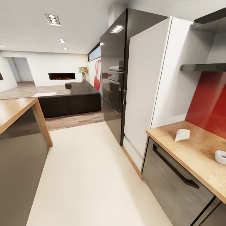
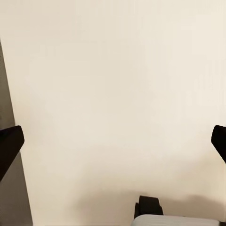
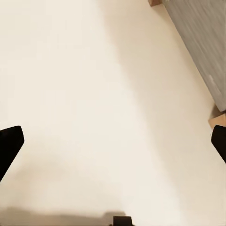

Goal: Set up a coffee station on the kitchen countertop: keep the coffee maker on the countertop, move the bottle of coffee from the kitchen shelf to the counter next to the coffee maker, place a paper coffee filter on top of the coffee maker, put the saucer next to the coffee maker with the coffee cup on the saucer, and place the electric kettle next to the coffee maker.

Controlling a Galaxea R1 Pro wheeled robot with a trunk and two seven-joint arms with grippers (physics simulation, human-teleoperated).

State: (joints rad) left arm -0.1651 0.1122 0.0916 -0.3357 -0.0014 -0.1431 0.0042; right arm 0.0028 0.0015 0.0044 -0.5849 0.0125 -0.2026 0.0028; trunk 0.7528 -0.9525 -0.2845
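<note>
**No legible text**

Nothing can be read in any view: no words, brands, numbers or signs. The colourful picture (image 1: 83, 71) on the far wall, left of centre in the head view, is too small and blurred to tell (it may carry print). The oven (image 1: 115, 76) shows red knobs but no readable markings.

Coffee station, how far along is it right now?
Nothing looks done. On the kitchen countertop lie a white folded paper coffee filter and a white rounded piece at the picture's edge. Nothing is in hand: left gripper and right gripper hang open over pale floor. All placements remain.
</note>
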